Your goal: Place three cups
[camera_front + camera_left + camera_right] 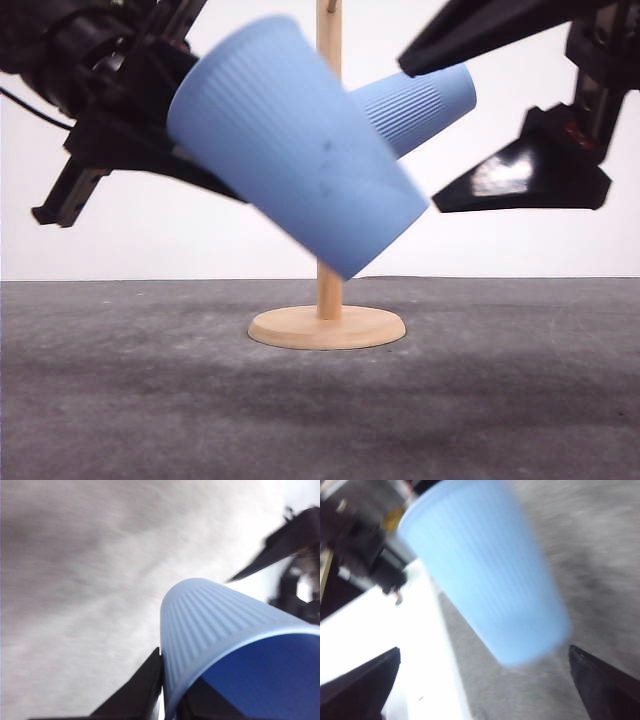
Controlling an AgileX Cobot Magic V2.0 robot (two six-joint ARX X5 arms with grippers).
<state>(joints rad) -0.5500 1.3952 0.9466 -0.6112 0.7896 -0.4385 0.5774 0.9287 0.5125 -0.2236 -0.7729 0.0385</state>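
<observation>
While the left gripper (215, 180) clamps the near cup (295, 145) tilted before the wooden stand (328, 300), ease it slowly toward the post; the second cup (415, 105) seemingly hangs there already; the right gripper (500, 120) gapes empty beside it.

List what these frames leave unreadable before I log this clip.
- Front view: the near cup hides the middle of the stand's post and part of the far cup; how that cup is held up is unclear.
- Left pincer: its grip is cut by the frame edge.
- Right wrist view: motion blur smears the cup's ribbing.
</observation>
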